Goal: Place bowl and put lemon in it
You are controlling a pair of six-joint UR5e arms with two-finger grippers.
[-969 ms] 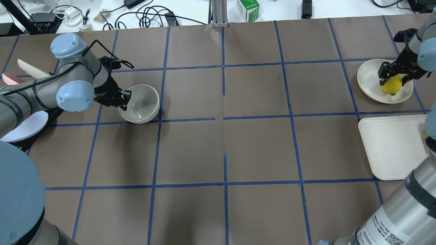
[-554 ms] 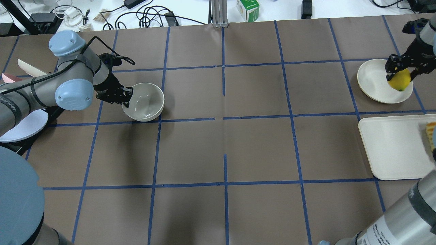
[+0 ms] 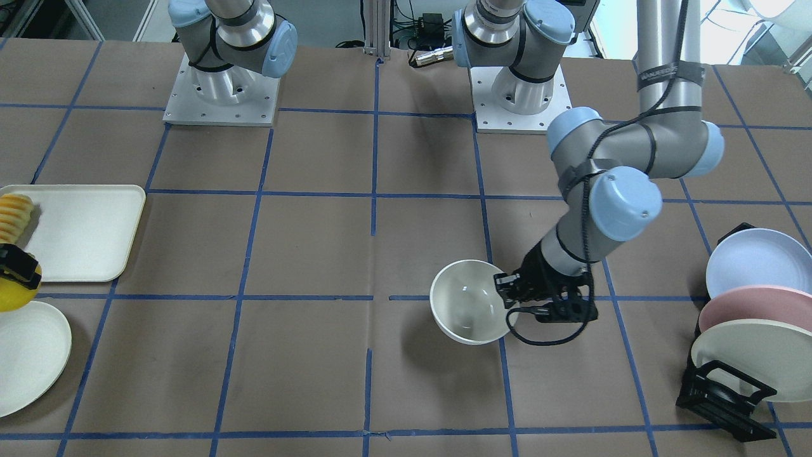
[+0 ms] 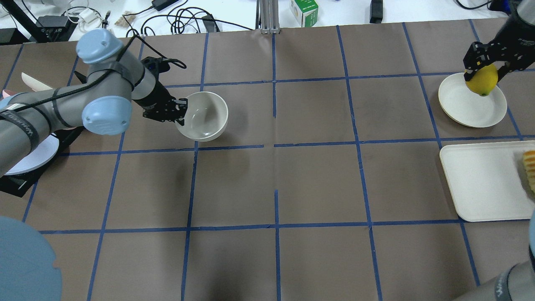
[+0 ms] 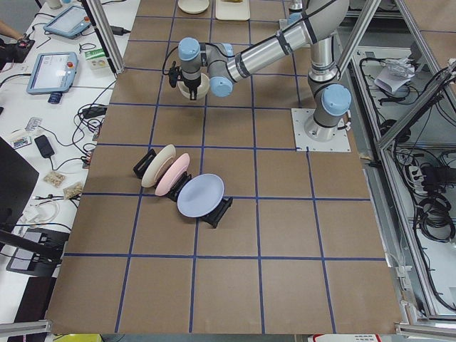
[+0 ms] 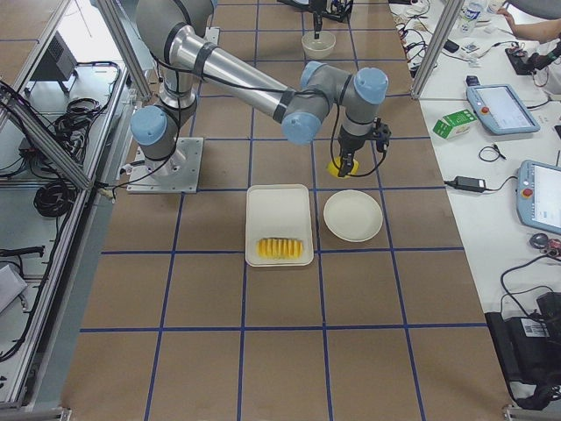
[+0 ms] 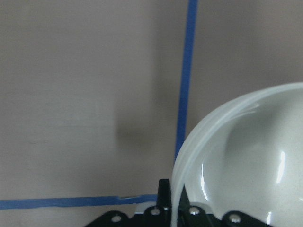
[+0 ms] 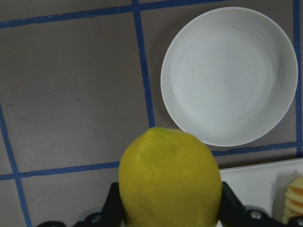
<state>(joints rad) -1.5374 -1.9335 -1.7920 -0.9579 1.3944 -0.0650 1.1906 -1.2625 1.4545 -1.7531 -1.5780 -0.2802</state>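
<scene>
The off-white bowl (image 4: 205, 117) hangs upright a little above the table, left of centre. My left gripper (image 4: 180, 113) is shut on its near-left rim, as the front-facing view (image 3: 507, 298) and the left wrist view (image 7: 246, 165) also show. The yellow lemon (image 4: 481, 83) is held in the air over the far edge of the flat cream plate (image 4: 462, 108) at the far right. My right gripper (image 4: 483, 74) is shut on the lemon, one finger on each side. The right wrist view shows the lemon (image 8: 169, 182) between the fingers with the plate (image 8: 229, 75) below.
A cream rectangular tray (image 4: 480, 184) with a row of pale orange-yellow slices (image 4: 530, 167) lies at the right edge, near the plate. A black rack of pastel plates (image 3: 748, 330) stands at the table's left end. Cables and boxes lie beyond the far edge.
My left gripper has carried the bowl to the right and slightly farther from the robot. My right gripper has lifted the lemon off the plate and moved it toward the far edge.
</scene>
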